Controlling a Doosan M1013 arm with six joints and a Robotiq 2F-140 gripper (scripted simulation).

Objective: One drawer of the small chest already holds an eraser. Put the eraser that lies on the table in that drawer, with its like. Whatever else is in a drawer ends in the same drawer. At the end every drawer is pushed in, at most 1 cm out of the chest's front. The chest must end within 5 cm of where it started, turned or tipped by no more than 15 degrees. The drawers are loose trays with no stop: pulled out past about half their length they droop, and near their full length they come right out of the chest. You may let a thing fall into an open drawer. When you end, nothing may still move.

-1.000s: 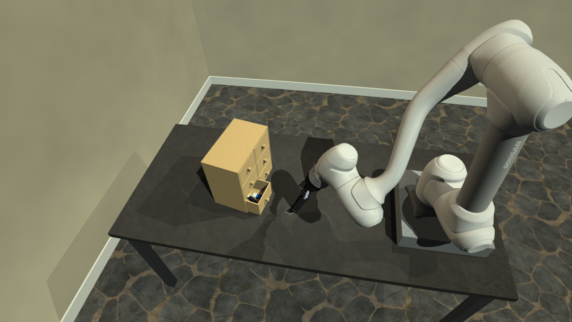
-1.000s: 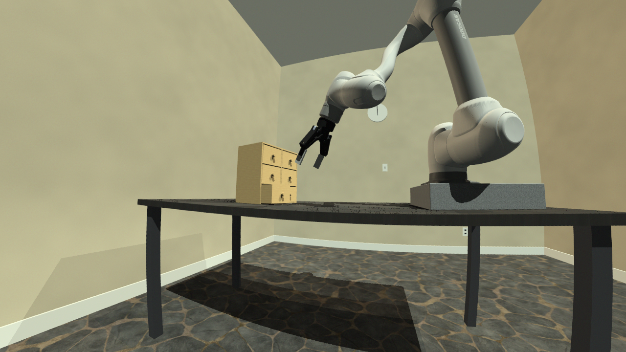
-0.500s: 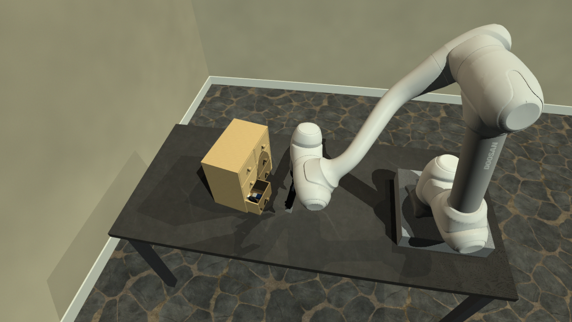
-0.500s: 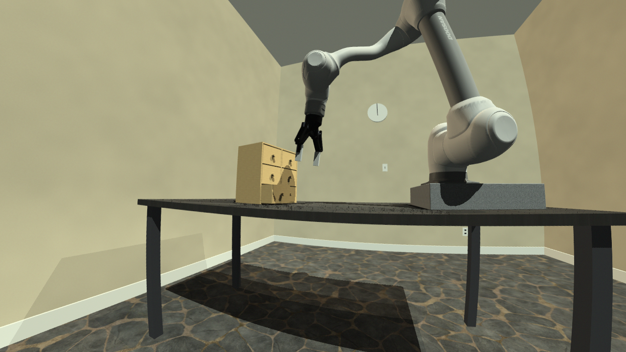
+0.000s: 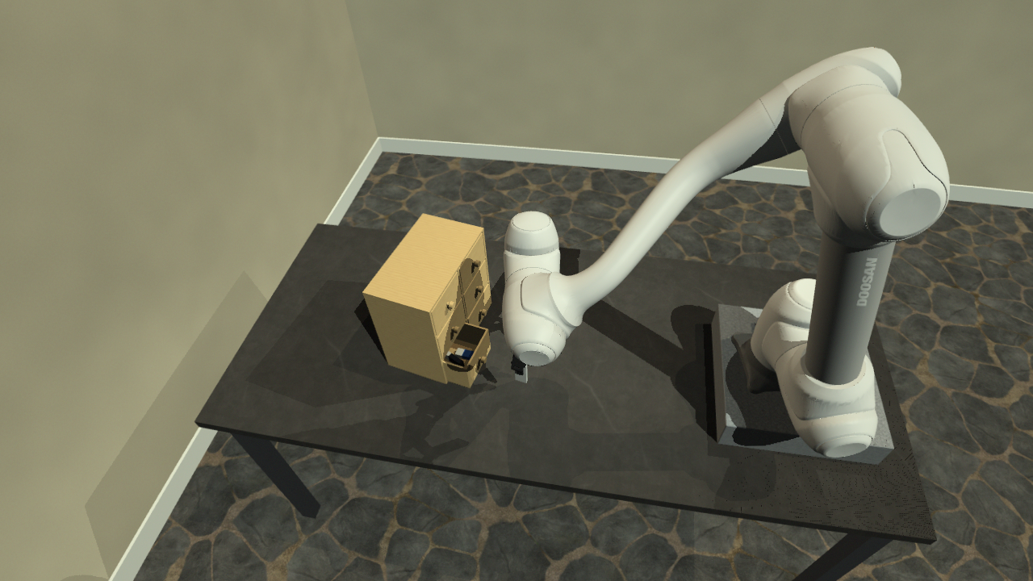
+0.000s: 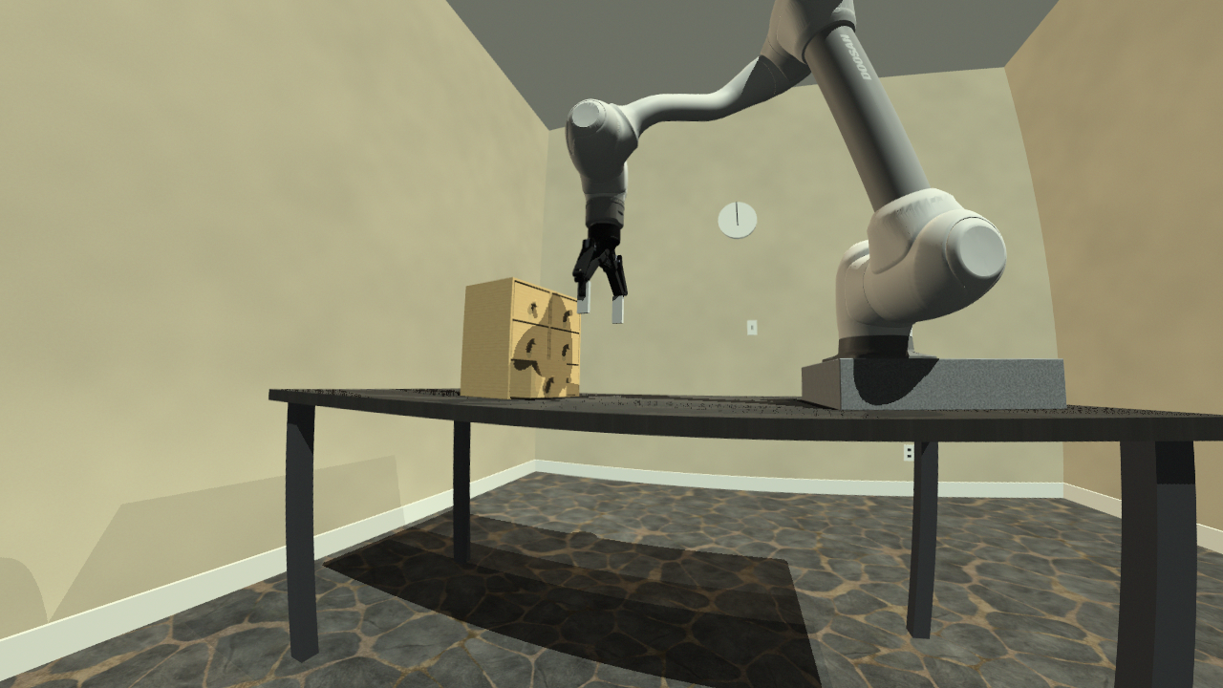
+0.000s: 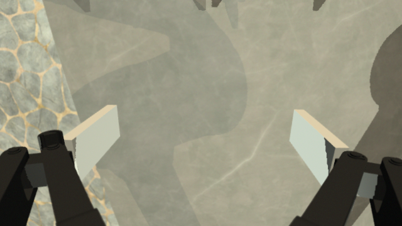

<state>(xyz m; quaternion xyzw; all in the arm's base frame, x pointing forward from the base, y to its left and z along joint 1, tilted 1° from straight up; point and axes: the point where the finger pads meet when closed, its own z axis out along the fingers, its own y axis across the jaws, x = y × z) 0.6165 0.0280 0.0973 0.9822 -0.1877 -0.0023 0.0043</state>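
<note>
Black two-finger gripper (image 5: 520, 372) (image 6: 601, 310) (image 7: 204, 123) with pale pads: fully spread, nothing held, pointing down above dark stone table (image 5: 613, 462) (image 6: 726, 420) (image 7: 251, 188), right of light-wood six-drawer chest (image 5: 426, 267) (image 6: 489, 342). Near bottom drawer (image 5: 482, 361) (image 6: 547, 382) open; blue-and-white eraser (image 5: 464, 353) inside, beside dark object (image 5: 456, 359). Second eraser: cannot tell.

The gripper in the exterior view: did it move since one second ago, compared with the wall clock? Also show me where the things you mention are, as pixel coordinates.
Yes. The gripper (image 6: 601, 314) now points straight down instead of slanting; its wrist is farther left from the clock (image 6: 737, 220).
</note>
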